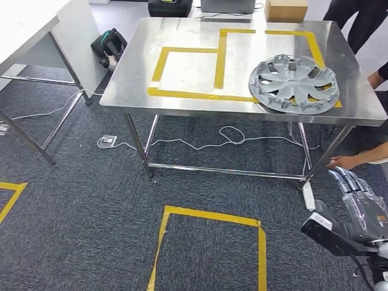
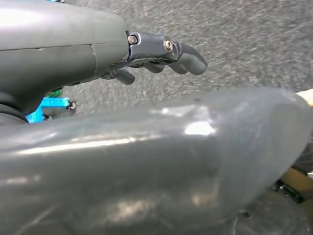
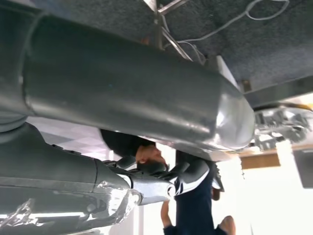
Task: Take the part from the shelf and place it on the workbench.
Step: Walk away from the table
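The part, a silver-grey wheel cover [image 1: 293,83], lies flat on the steel workbench [image 1: 137,66] near its right front corner, overlapping the yellow tape outline. My right hand [image 1: 359,197] hangs low at the right, well below and in front of the bench, fingers spread and holding nothing. In the right wrist view the right hand [image 3: 166,178] has its fingers extended and empty. My left hand [image 2: 162,54] appears in the left wrist view over grey carpet, fingers stretched out with nothing in them.
A person's hand [image 1: 347,162] reaches in just above my right hand, and a person stands at the bench's far right corner. A white table [image 1: 27,24] stands to the left. Cables [image 1: 228,136] and a power strip [image 1: 308,195] lie under the bench. A yellow tape square [image 1: 215,242] marks the carpet.
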